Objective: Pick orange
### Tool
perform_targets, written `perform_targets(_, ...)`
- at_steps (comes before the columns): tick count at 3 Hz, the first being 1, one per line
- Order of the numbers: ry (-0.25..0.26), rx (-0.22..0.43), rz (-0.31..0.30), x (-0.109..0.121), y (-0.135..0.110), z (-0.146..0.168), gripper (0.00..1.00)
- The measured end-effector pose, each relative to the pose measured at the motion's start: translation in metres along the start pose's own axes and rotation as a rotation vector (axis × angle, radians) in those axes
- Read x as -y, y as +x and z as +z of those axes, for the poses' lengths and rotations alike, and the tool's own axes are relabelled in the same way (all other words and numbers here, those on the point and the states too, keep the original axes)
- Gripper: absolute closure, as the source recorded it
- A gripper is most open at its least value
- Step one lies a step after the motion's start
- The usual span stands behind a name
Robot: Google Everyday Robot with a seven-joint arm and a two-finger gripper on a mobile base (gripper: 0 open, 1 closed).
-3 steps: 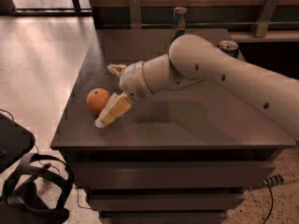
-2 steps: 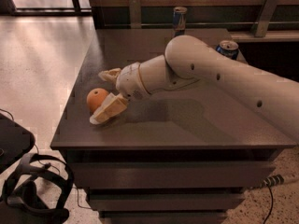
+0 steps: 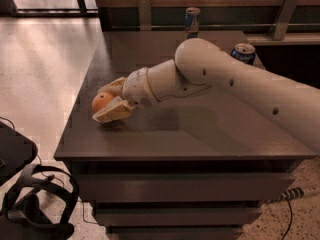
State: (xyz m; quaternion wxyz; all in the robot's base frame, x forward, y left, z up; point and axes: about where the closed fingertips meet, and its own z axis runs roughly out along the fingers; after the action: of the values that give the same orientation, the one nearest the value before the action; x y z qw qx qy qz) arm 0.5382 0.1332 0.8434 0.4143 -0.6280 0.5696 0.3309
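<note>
**Desk:** Report from the near side outward.

**Operator:** Nearest to me, black straps and cable (image 3: 35, 199) lie on the floor at lower left, below the grey table (image 3: 165, 144). On the table's left part, near its front corner, I have the gripper (image 3: 99, 104).

**Desk:** State of the tool?

**Operator:** Narrowing onto the orange (image 3: 102, 101). The pale fingers (image 3: 114, 111) sit one on each side of it. I cannot tell whether the fruit rests on the top or hangs just clear of it.

**Desk:** Beyond that?

**Operator:** The white arm (image 3: 225, 76) runs back to the right across the table. A blue can (image 3: 243, 53) stands just behind it. A second can (image 3: 192, 20) stands upright at the far edge.
</note>
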Motion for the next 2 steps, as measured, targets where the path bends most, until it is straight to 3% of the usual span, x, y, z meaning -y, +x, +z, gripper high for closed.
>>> perform_targets(1, -0.003, 0.000, -0.001, -0.0009, -0.0009, 0.0013, 0.88)
perform_targets(2, -0.009, 0.003, -0.008, -0.0013, -0.0036, 0.0027, 1.00)
